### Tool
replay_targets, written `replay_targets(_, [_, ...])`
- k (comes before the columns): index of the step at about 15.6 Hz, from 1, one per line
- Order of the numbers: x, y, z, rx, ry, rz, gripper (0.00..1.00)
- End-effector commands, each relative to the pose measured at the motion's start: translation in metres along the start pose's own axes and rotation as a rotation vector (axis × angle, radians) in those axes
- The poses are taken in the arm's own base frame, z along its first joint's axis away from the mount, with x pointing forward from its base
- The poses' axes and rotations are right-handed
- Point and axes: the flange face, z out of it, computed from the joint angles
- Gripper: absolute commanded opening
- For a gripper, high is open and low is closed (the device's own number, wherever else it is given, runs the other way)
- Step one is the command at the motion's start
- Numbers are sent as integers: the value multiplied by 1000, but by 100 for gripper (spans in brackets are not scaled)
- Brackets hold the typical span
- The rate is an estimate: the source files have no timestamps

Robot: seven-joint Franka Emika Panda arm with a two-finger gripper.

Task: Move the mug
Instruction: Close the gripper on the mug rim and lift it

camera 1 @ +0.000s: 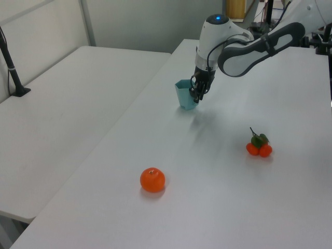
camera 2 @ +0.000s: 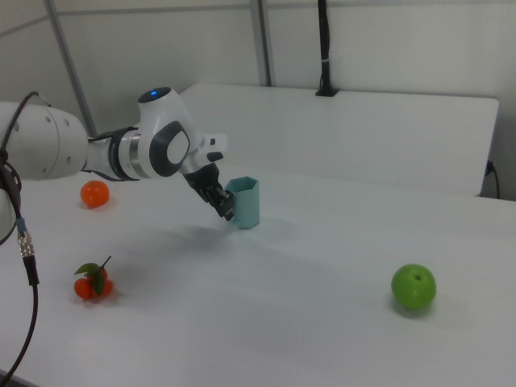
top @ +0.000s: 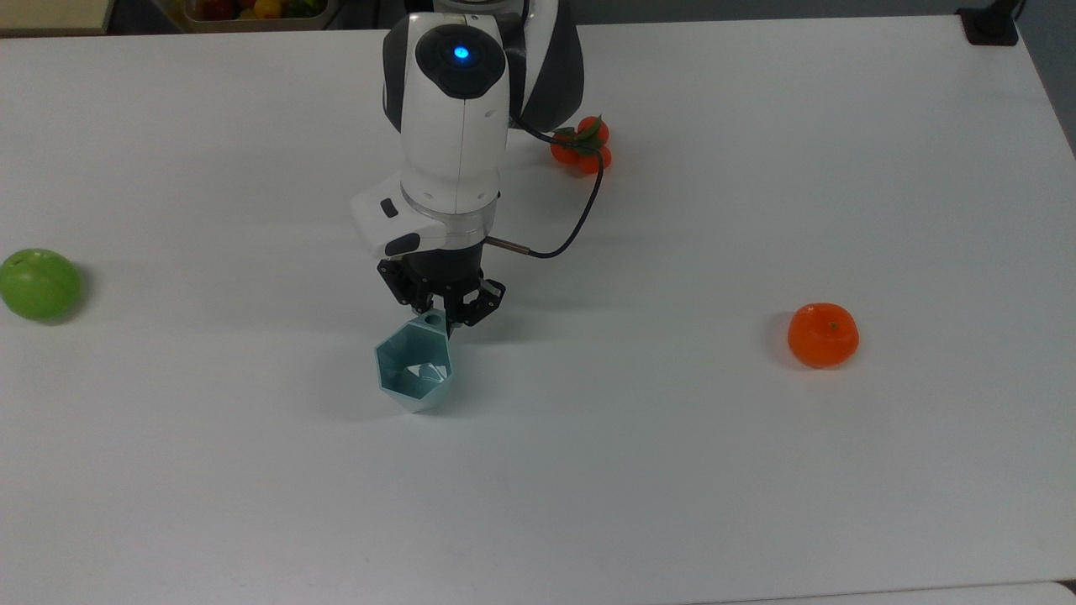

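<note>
My pincer (top: 443,317) was clamped on the small tab handle of the mug (top: 413,375), which stood near the middle of the white tabletop (top: 756,470), between the green apple (top: 39,284) and the orange (top: 822,335).

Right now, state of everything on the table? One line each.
mug: upright, mouth open, nothing visible inside, held by its handle
gripper: shut on the mug's handle, at the rim's far side in the top view
orange: resting on the table, untouched
green apple: resting on the table, far from the arm
small orange fruits with leaves: lying on the table beside the arm
table: white
</note>
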Motion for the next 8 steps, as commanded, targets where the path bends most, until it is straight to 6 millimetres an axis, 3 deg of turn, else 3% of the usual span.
replay_targets(1, [-5,0,6,-12,8,-11,0])
replay_targets(3, [-3,2,-1,-7,15,-1,0])
replay_targets(8, [9,15,-47,16,62,35,0])
